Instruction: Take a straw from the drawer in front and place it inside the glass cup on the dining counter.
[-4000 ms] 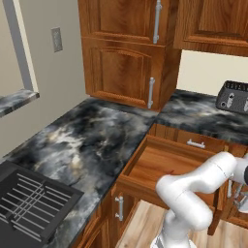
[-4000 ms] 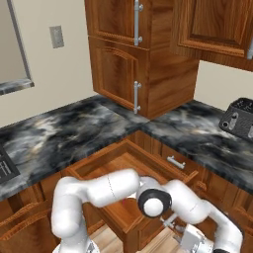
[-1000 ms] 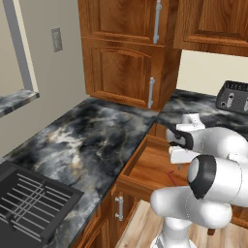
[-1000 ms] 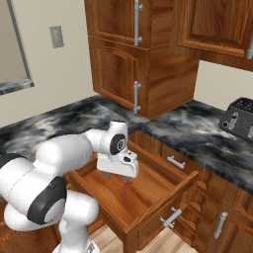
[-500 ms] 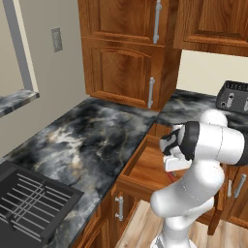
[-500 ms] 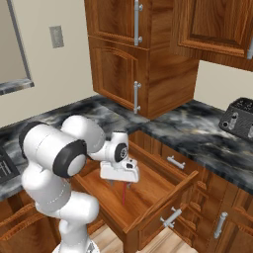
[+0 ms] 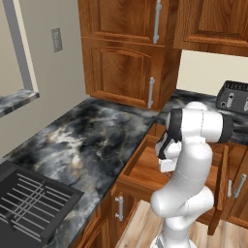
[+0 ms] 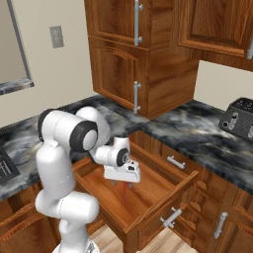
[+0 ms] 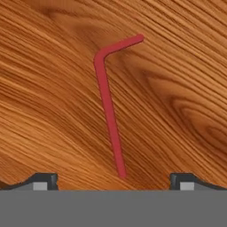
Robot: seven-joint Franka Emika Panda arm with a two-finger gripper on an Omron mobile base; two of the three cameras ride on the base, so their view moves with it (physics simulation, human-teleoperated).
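Note:
The drawer (image 8: 154, 184) stands pulled out below the marbled worktop, its light wood floor showing. The red straw (image 9: 106, 104) lies flat on that floor, one end bent to the side; it also shows as a thin red line, the straw (image 8: 123, 194), under the hand. My gripper (image 9: 113, 181) hangs over it, pointing down, open, with the straw's straight end between the spread fingertips (image 9: 43, 180). From the base, the gripper (image 8: 123, 182) sits low inside the drawer (image 7: 140, 169), and the gripper (image 7: 167, 169) is partly masked by the forearm. The glass cup and the dining counter are out of view.
A marbled worktop (image 7: 92, 131) wraps the corner around the drawer. A black toaster (image 8: 239, 118) stands at the right, a dark grille (image 7: 29, 206) at the near left. Wall cabinets with silver handles (image 8: 136, 96) hang above. The drawer front (image 8: 170, 217) juts toward me.
The arm has folded upright over the drawer and the hand has sunk a little lower toward the straw. The jaws have stayed open.

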